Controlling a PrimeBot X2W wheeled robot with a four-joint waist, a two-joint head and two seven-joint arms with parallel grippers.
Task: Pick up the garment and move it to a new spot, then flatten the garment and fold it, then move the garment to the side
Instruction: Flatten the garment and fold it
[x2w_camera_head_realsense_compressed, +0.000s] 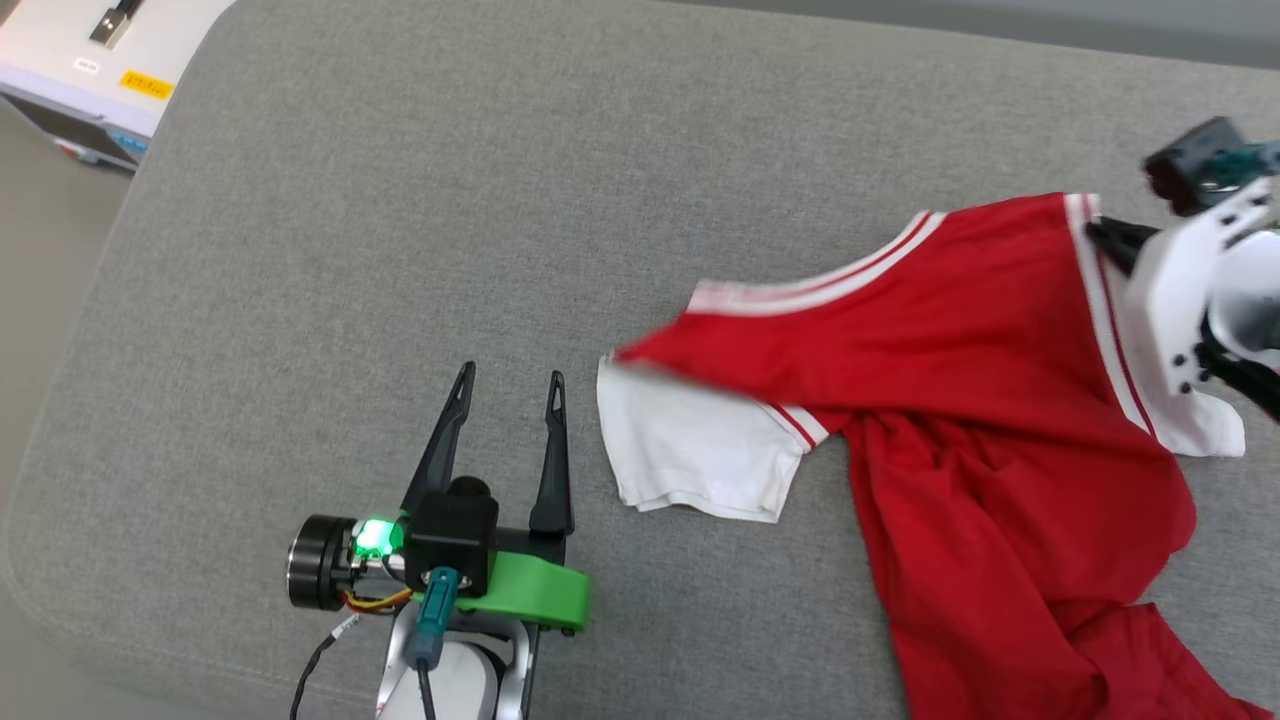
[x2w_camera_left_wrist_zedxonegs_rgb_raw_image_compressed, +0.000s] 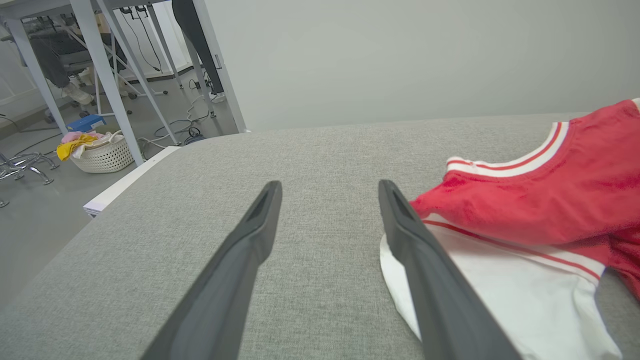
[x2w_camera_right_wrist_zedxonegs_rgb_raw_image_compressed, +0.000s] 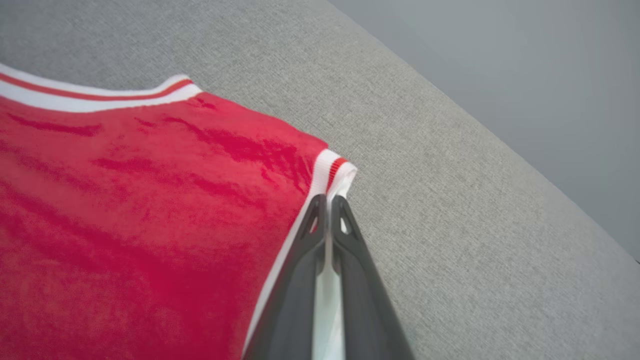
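1. A big grey cushion lies under everything. Its cover is rough woven cloth, and its corners are round.
2. The shirt is on the right side of the cushion. It is soft, thin and bright red.
3. One short white sleeve lies flat on the cushion at the shirt's left end. It is boxy, with a red and white striped band where it meets the red cloth.
4. The collar is a curved white band with a thin red line in it.
5. The top part of the shirt looks pulled smooth. The lower part is crumpled into deep folds and runs off the bottom of the head view.
6. The right gripper has its two long dark fingers pinched tight together on the striped white edge at the shirt's far right corner. A strip of white cloth shows between them.
7. The left gripper has thin, pointed, smooth dark fingers. They are spread apart like a V with nothing between them. It is over bare cushion, just beside the white sleeve.
8. In the left wrist view, a round white basket full of little holes sits on a smooth grey floor. It holds pink and yellow cloth. Thin table legs stand near it.
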